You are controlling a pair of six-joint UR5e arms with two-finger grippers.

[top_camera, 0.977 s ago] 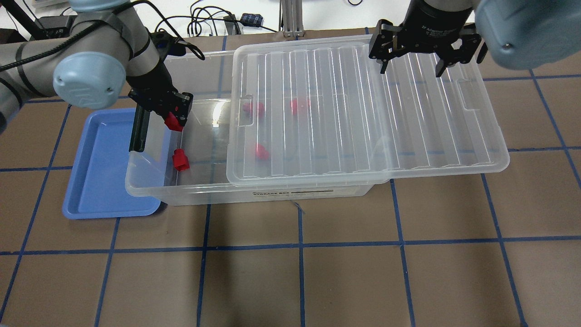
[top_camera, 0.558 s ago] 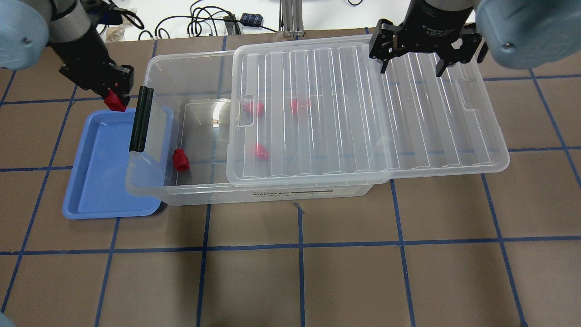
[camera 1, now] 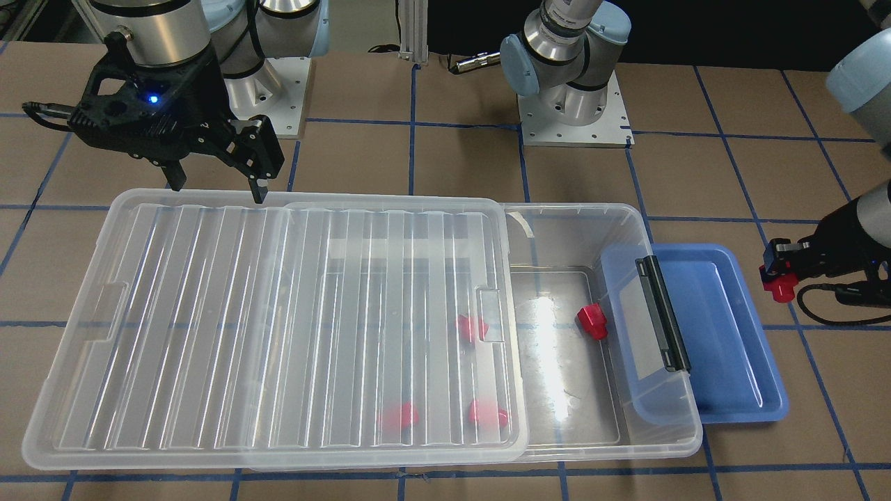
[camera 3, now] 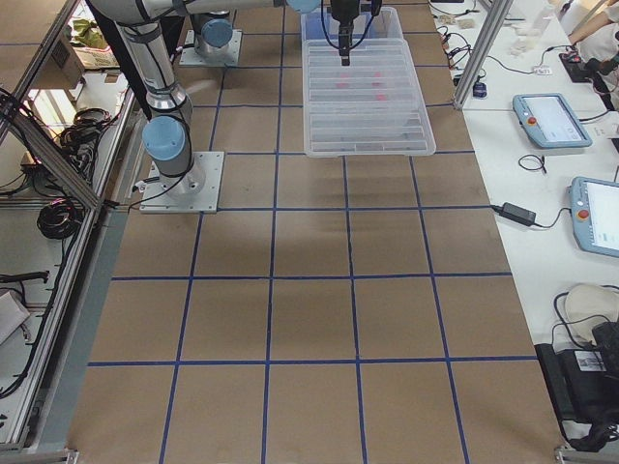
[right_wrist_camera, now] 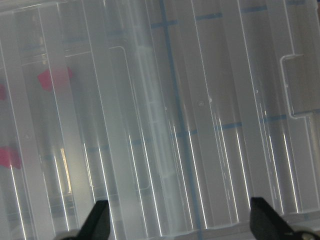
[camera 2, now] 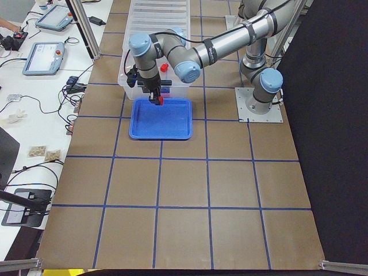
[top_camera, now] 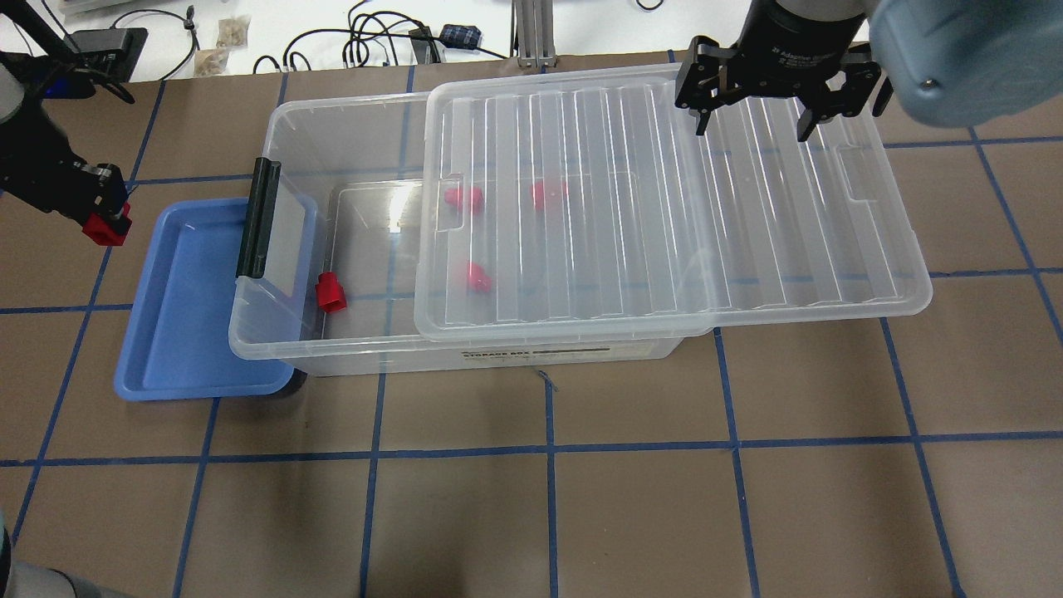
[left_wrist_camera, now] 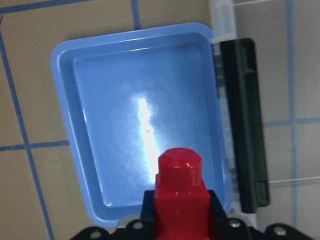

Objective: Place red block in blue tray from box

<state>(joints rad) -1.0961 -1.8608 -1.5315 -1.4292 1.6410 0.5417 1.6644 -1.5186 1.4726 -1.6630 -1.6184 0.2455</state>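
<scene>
My left gripper (top_camera: 106, 223) is shut on a red block (top_camera: 105, 227) and holds it in the air. In the overhead view it sits just left of the blue tray's (top_camera: 187, 332) back corner. In the left wrist view the red block (left_wrist_camera: 180, 192) shows with the blue tray (left_wrist_camera: 100, 100) below it. The clear box (top_camera: 349, 353) stands right of the tray, with its ribbed lid (top_camera: 664, 208) slid to the right. One red block (top_camera: 331, 292) lies in the uncovered end, and three more show under the lid. My right gripper (top_camera: 751, 124) is open and empty above the lid's far edge.
The box's black latch bar (top_camera: 257, 218) overhangs the tray's right rim. Cables (top_camera: 374, 41) lie behind the table. The arm bases (camera 1: 571, 104) stand behind the box. Brown table with a blue tape grid stretches in front of the box.
My left gripper has carried the red block left, out of the box, across the latch and over the tray's back edge to beyond its left corner. The right gripper has not moved.
</scene>
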